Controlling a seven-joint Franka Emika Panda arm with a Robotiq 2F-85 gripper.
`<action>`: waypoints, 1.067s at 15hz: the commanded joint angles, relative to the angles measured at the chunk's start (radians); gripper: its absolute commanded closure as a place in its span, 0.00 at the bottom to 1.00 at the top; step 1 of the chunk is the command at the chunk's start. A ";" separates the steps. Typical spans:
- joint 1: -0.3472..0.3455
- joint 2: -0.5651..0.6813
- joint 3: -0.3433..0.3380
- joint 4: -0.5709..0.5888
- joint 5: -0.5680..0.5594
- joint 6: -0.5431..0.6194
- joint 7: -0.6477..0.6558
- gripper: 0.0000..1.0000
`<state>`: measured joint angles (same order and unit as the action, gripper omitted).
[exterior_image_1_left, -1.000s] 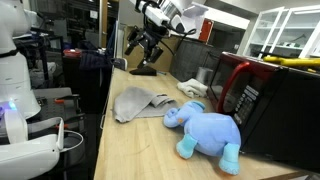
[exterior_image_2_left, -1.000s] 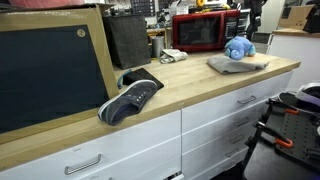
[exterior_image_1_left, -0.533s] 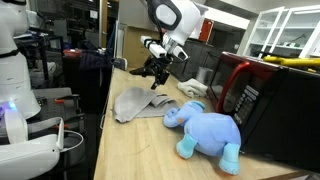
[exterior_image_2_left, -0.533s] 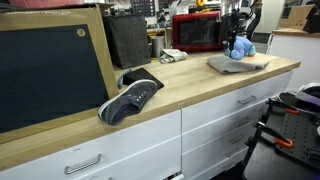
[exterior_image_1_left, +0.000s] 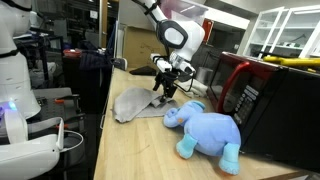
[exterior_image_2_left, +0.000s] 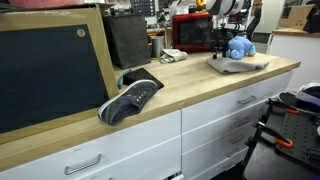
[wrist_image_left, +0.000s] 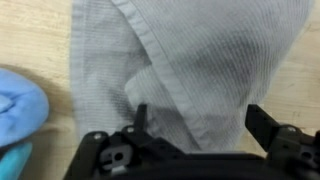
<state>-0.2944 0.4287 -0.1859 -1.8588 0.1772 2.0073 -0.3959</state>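
A crumpled grey cloth (exterior_image_1_left: 135, 102) lies on the wooden counter, and it also shows far off as the cloth (exterior_image_2_left: 240, 63). My gripper (exterior_image_1_left: 164, 90) hangs open just above the cloth's edge nearest the blue plush elephant (exterior_image_1_left: 208, 129). In the wrist view the cloth (wrist_image_left: 190, 60) fills the frame, and my gripper (wrist_image_left: 198, 118) stands with its fingertips (wrist_image_left: 262, 122) spread wide over a fold, nothing held between them. A corner of the blue elephant (wrist_image_left: 22, 112) shows at the left. The elephant (exterior_image_2_left: 238, 48) sits beside the cloth.
A red microwave (exterior_image_1_left: 262, 100) stands behind the elephant, seen too as the microwave (exterior_image_2_left: 198, 32). A dark sneaker (exterior_image_2_left: 131, 98) lies on the wooden counter (exterior_image_2_left: 180, 95) near a large box with a dark panel on its side. A white robot (exterior_image_1_left: 22, 110) stands off the counter's side.
The arm has swung from the far end of the counter down over the grey cloth beside the elephant. The jaws have spread to full width.
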 joint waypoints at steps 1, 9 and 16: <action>-0.040 0.030 0.009 0.092 0.000 -0.028 0.026 0.00; -0.058 0.038 0.006 0.111 -0.032 -0.123 0.041 0.00; -0.053 0.055 0.020 0.097 -0.026 -0.123 0.035 0.51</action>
<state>-0.3477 0.4759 -0.1778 -1.7747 0.1629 1.9095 -0.3886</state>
